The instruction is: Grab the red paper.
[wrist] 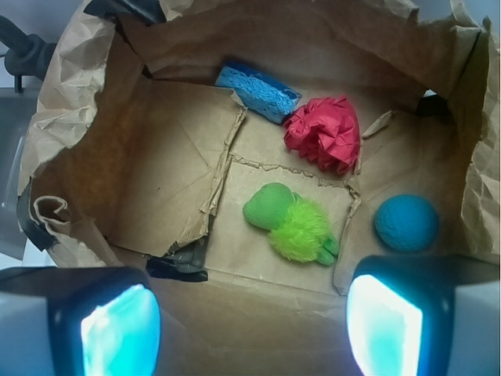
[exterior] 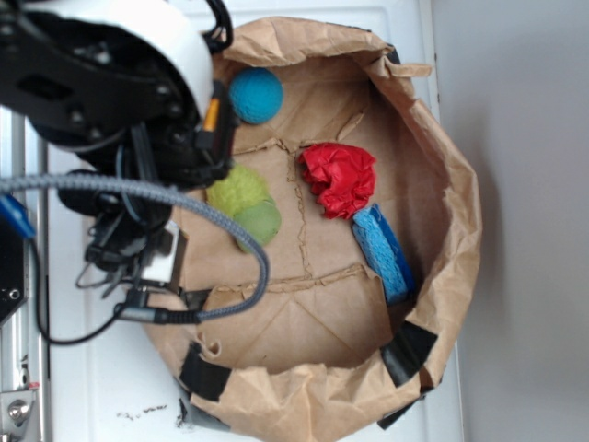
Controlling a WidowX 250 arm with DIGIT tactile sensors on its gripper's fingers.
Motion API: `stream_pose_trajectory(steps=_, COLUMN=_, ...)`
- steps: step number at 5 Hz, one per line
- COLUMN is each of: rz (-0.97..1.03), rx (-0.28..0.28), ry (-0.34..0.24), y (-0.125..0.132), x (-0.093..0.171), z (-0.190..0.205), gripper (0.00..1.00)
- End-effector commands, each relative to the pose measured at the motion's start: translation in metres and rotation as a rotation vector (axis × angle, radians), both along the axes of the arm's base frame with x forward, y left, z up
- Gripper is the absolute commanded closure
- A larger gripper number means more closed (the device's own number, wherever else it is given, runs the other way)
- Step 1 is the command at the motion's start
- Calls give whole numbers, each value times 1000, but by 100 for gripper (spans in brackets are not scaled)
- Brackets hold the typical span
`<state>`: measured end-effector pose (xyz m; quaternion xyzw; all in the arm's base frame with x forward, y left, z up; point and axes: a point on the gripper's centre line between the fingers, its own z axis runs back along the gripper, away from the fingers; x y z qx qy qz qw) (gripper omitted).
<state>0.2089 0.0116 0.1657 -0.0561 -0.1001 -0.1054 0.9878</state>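
Approach stage, nothing grasped yet. Red paper (wrist: 325, 133) lying on floor of brown paper bag (wrist: 94, 86), far side from pincer (wrist: 250, 321), touching or just beside blue sponge (wrist: 258, 90); blue ball (wrist: 405, 222) well apart, green plush toy (wrist: 290, 223) between pincer and target. Pincer spread wide, empty, high near bag rim. Best to pass above plush, centre over wad, descend straight, straddle crumpled bulk away from sponge edge, close gently on folds. Risk: catching sponge or bag wall; thin paper likely compresses, so deep bite needed.
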Motion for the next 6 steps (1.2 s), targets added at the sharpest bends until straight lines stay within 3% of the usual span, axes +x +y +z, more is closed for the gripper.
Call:
stream_pose_trajectory(steps=1, rz=37, rx=6, ry=-40, y=1, x=37, z=-16, gripper=0)
stream_pose_trajectory(steps=2, rz=82, rx=-12, ry=-71, y=10, x=52, z=-26, gripper=0)
stream_pose_trajectory(steps=3, rz=79, rx=-18, ry=-60, y=19, x=53, z=-31, gripper=0)
stream_pose_trajectory(steps=5, rz=112, rx=80, ry=-43, y=32, x=64, z=-67, gripper=0)
stream_pose_trajectory(steps=6, rz=103, rx=87, ry=-60, y=35, x=60, z=-66, gripper=0)
